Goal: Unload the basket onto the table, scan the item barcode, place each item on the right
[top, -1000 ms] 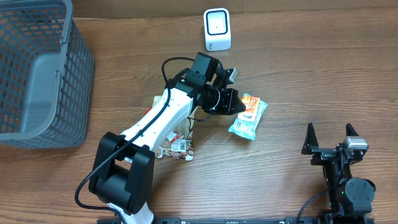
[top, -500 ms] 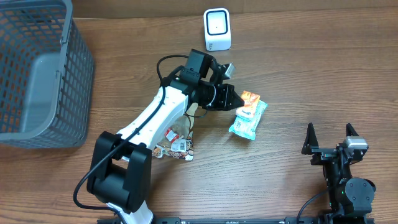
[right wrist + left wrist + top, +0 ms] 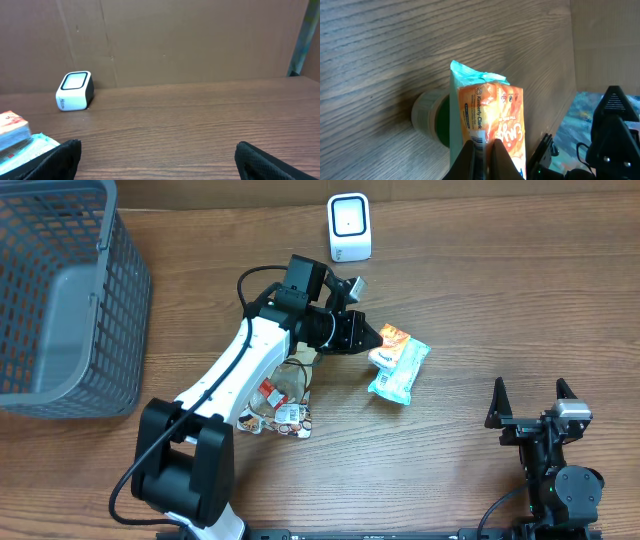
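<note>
The left hand (image 3: 371, 340) has drawn back to its left in the last second, tugging the orange packet (image 3: 400, 368) along, so the pickup looks begun; the scanner (image 3: 349, 227) stands well apart. That hand is clenched on the packet's edge, while the right hand (image 3: 530, 402) gapes idle

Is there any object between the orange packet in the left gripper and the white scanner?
Nothing visible. The left gripper is shut on the orange packet, and only bare table lies between it and the white scanner.
</note>
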`<action>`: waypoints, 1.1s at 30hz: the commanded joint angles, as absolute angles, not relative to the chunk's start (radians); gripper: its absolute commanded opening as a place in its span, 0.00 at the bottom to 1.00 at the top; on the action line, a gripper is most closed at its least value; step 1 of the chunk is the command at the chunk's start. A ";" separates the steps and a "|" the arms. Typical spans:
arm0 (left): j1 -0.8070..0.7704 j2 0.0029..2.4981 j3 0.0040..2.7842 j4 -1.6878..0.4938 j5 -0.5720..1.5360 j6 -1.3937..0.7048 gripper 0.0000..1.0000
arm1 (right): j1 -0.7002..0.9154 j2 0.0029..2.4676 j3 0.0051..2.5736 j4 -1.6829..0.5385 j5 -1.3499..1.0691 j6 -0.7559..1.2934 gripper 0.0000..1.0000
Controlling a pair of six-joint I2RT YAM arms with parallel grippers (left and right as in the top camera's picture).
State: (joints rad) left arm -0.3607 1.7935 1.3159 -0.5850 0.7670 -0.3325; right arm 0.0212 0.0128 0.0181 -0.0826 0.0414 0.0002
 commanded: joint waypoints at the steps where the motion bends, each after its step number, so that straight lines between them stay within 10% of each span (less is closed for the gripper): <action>1: -0.328 1.759 1.344 -0.612 0.774 -0.287 0.04 | 0.017 0.003 0.008 -0.078 0.050 0.004 1.00; 33: -0.279 1.760 1.344 -0.840 0.459 -0.164 0.04 | 0.017 0.003 0.008 -0.078 0.050 0.004 1.00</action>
